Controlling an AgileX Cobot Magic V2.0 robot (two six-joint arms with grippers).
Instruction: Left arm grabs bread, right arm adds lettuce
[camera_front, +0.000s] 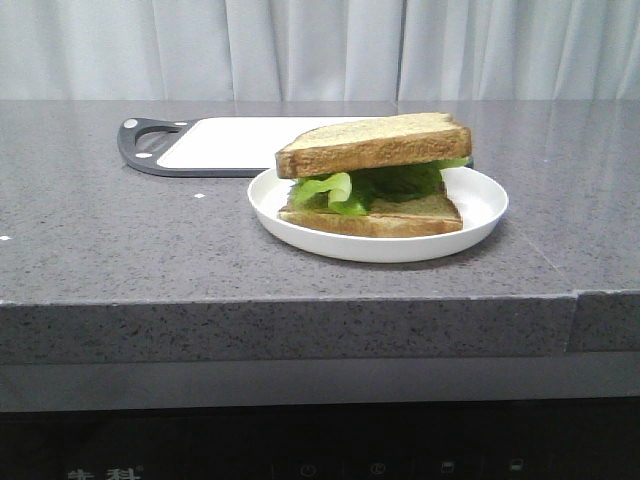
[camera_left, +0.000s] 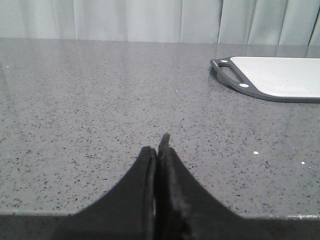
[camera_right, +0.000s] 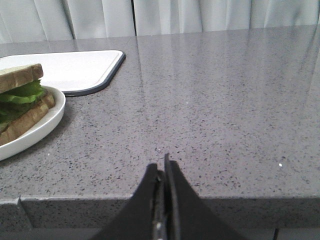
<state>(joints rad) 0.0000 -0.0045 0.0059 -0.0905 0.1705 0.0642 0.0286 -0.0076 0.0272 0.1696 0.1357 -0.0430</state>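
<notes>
A white plate (camera_front: 480, 215) holds a stack: a tan bread slice (camera_front: 385, 220) at the bottom, green ruffled lettuce (camera_front: 375, 185) on it, and a second tan slice (camera_front: 375, 143) on top. No hole shows in either slice. The stack also shows in the right wrist view, with its top slice (camera_right: 19, 76), lettuce (camera_right: 21, 94) and plate (camera_right: 47, 122). My left gripper (camera_left: 157, 150) is shut and empty over bare counter, far from the plate. My right gripper (camera_right: 162, 167) is shut and empty at the counter's front edge, right of the plate. Neither arm shows in the front view.
A white cutting board with a dark rim and handle (camera_front: 215, 143) lies behind the plate on the grey speckled counter (camera_front: 120, 240); it also shows in the left wrist view (camera_left: 280, 75) and the right wrist view (camera_right: 75, 70). A pale curtain hangs behind.
</notes>
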